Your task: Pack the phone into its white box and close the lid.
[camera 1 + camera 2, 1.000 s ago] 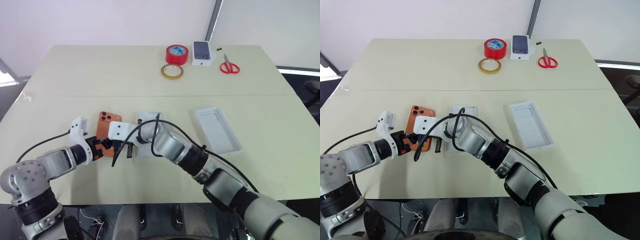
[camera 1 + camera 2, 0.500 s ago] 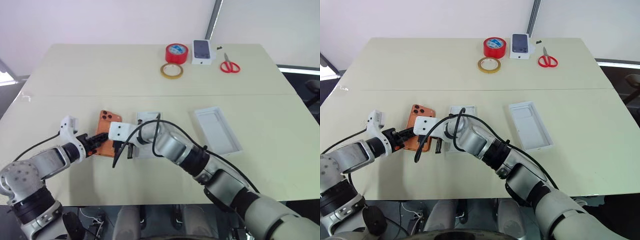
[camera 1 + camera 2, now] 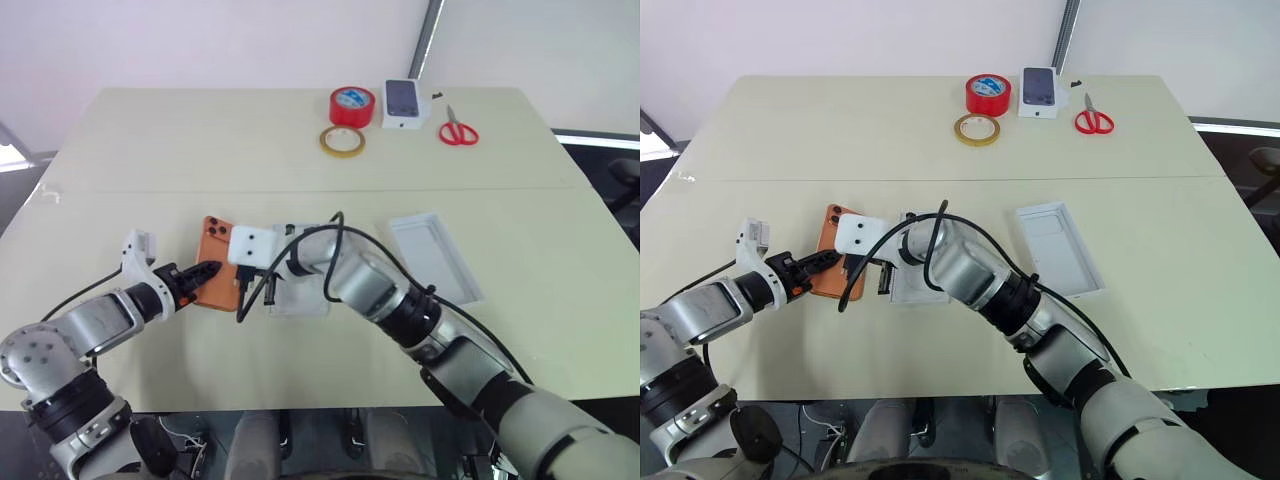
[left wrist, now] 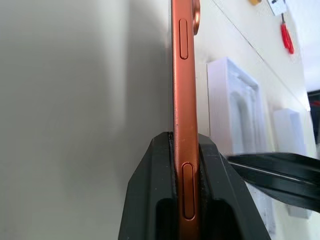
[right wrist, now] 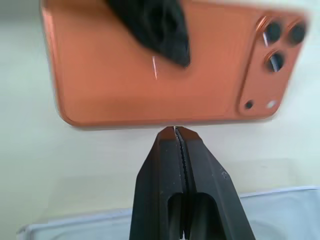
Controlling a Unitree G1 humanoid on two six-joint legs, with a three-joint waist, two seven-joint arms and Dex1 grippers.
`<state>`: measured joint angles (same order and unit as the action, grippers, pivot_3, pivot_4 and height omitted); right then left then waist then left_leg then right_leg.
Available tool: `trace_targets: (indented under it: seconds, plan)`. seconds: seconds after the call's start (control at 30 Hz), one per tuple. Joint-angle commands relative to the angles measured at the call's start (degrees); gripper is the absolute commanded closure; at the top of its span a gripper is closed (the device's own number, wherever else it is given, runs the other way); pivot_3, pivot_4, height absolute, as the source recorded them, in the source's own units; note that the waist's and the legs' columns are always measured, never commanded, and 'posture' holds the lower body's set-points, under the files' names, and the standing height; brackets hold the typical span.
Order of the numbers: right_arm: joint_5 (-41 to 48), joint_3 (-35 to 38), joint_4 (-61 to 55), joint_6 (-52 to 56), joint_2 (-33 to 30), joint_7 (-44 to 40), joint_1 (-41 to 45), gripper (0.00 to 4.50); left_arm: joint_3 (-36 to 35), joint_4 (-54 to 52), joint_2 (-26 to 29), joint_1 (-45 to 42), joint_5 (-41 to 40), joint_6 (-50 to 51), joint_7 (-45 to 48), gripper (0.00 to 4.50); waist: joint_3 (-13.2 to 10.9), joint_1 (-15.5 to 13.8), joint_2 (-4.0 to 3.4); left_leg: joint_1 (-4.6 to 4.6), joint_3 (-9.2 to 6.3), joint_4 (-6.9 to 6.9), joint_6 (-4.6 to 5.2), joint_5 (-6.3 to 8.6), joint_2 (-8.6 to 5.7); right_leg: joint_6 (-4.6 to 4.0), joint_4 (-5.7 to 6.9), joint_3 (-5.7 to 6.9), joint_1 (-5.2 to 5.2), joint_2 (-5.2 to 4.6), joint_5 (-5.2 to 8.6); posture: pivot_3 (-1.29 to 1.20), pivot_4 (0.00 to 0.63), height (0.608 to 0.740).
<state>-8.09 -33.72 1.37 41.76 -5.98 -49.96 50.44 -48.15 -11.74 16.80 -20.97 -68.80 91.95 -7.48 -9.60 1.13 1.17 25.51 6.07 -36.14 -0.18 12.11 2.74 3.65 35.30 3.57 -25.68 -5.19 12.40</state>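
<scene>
Table: beige tabletop (image 3: 300, 140)
Phone: orange slab smartphone (image 3: 217, 277), back up
Left gripper (image 3: 203, 272): clamped on phone's edge
Right gripper (image 5: 175, 131): clenched, empty, beside phone

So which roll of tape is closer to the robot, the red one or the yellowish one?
The yellowish tape roll. It lies flat, slightly nearer the robot than the red tape roll, which sits farther back beside the small white box.
</scene>
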Motion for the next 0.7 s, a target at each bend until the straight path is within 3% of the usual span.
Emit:
trace_targets:
  seconds: [0.03, 0.1, 0.23, 0.37, 0.53, 0.7]
  plan:
    - [5.8, 6.9, -8.7, -2.6, -2.1, -1.9, -2.0, 4.50, -1.3, -1.8, -0.5, -1.5, -6.8, -1.4, -3.0, 4.48, 0.0, -0.2, 0.04, 0.01, -0.01, 0.01, 0.00, 0.00, 0.00, 0.01, -0.03, 0.00, 0.00, 0.01, 0.00, 0.00, 0.150, 0.740]
    - [7.8, 9.0, -10.7, -4.1, -4.1, -2.6, -3.6, 4.50, 0.2, -2.2, -1.0, -1.1, -10.9, -3.2, -5.7, 4.48, 0.0, -0.3, 0.05, 0.03, -0.01, 0.01, 0.00, 0.00, 0.00, 0.01, -0.06, 0.01, 0.01, 0.01, 0.00, 0.00, 0.150, 0.740]
    - [18.7, 16.8, -17.6, -2.9, -14.6, -13.1, -9.7, 4.50, 9.9, -6.5, -4.9, 0.6, -25.0, -13.3, -15.9, 4.48, -0.1, -1.0, 0.14, 0.01, -0.08, -0.01, 0.03, 0.02, -0.05, 0.00, -0.22, 0.06, 0.19, -0.05, 0.00, 0.00, 0.150, 0.740]
    - [19.7, 19.1, -17.2, -3.8, -21.7, -13.1, -14.2, 4.50, 21.5, -9.1, -5.8, 4.5, -33.2, -22.1, -23.3, 4.48, -0.1, -0.3, 0.14, -0.06, -0.04, -0.01, 0.10, 0.05, -0.16, 0.00, -0.27, 0.02, 0.26, -0.20, 0.00, 0.00, 0.150, 0.740]
    - [19.8, 19.5, -17.3, -4.7, -24.7, -11.5, -16.3, 4.50, 30.5, -10.2, -3.4, 8.4, -37.7, -30.4, -26.4, 4.48, -0.1, -0.1, 0.08, -0.14, -0.05, 0.00, 0.08, -0.01, 0.03, -0.03, -0.21, 0.02, 0.25, 0.08, 0.02, 0.00, 0.150, 0.740]
    - [20.0, 20.4, -17.3, -4.2, -26.0, -9.6, -16.6, 4.50, 35.6, -8.7, -2.1, 9.7, -34.4, -35.6, -25.0, 4.48, -0.1, -0.5, 0.07, -0.12, -0.13, -0.13, 0.11, -0.09, 0.04, -0.08, -0.22, 0.05, 0.30, 0.20, 0.05, 0.00, 0.150, 0.740]
